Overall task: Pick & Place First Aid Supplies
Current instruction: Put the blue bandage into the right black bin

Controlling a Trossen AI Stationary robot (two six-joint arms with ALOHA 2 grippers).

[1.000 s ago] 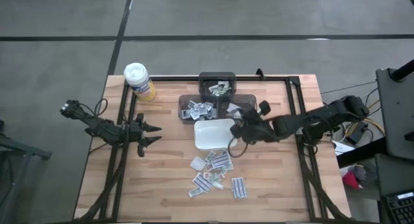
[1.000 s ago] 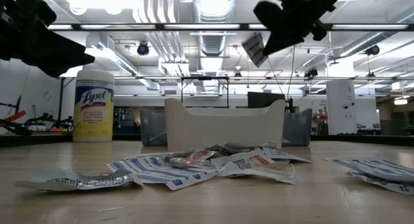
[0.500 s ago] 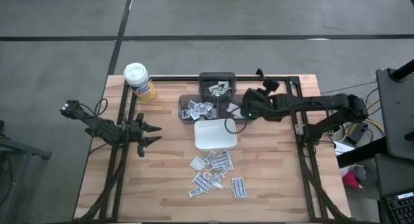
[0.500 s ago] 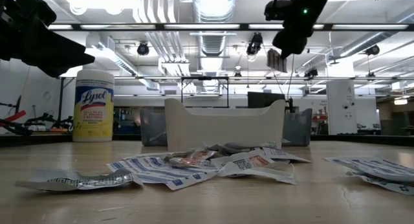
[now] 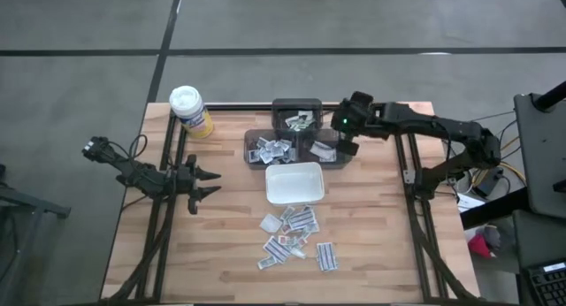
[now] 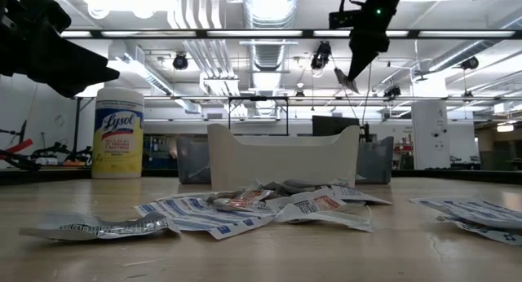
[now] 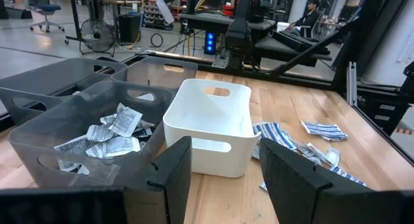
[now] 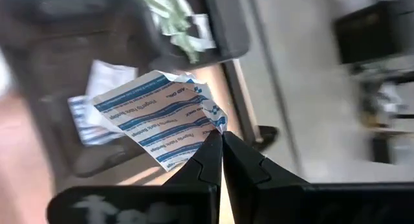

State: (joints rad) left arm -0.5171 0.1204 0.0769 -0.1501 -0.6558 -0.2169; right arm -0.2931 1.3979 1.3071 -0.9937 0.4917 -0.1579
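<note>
Right gripper [image 5: 347,149] upper middle-right of high view, above grey bins [image 5: 265,150]; fingers pinched tight on blue-striped bandage packet [image 8: 158,125]. Left gripper [image 5: 210,183] at left, jaws wide, holding nothing. More packets [image 5: 292,235] piled lower middle, below white dish [image 5: 294,184].

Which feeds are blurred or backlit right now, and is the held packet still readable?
Right wrist view: background smeared by motion, yet the packet pinched in the right end effector shows legible blue print. Low view: bright ceiling lights turn both arms to silhouettes; nearest packets look soft. High view: even light, sharp. Left wrist view: the white dish is sharp, the left end effector slightly soft.
</note>
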